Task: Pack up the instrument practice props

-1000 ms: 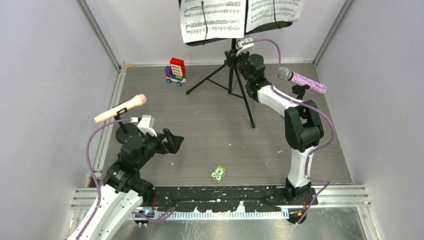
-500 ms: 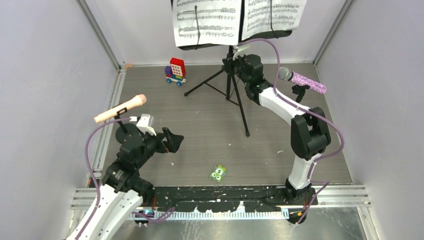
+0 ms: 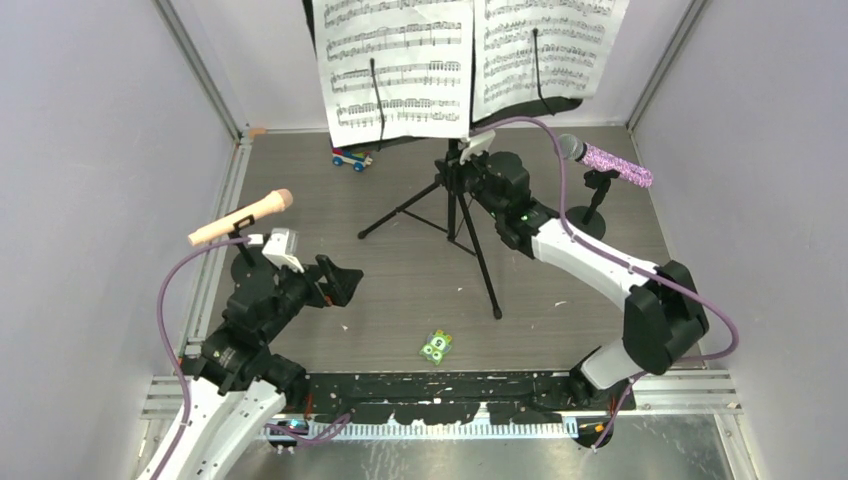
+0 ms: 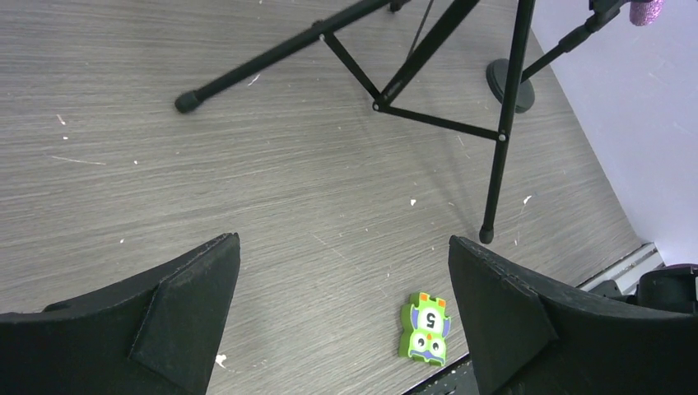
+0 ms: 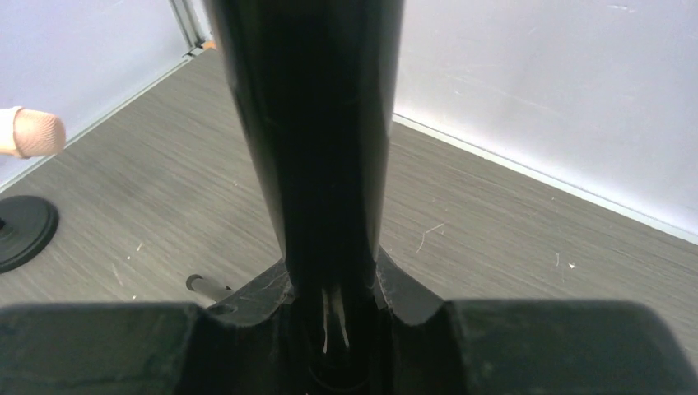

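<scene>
Between the jaws of the right gripper (image 5: 333, 322), clamped shut, stands the black music stand (image 5: 313, 123) pole, drawn nearer and leftward since a second ago; above, its white pages (image 3: 395, 65) loom larger. Aside, the left gripper (image 4: 342, 247) gapes wide, empty.

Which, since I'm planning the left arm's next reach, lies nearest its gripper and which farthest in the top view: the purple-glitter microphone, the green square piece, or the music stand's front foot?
From the left gripper:
1. Green square piece, to its right, by the near edge.
2. Music stand's front foot, farther right, mid-floor.
3. Purple-glitter microphone, far right rear, on its mount.
</scene>
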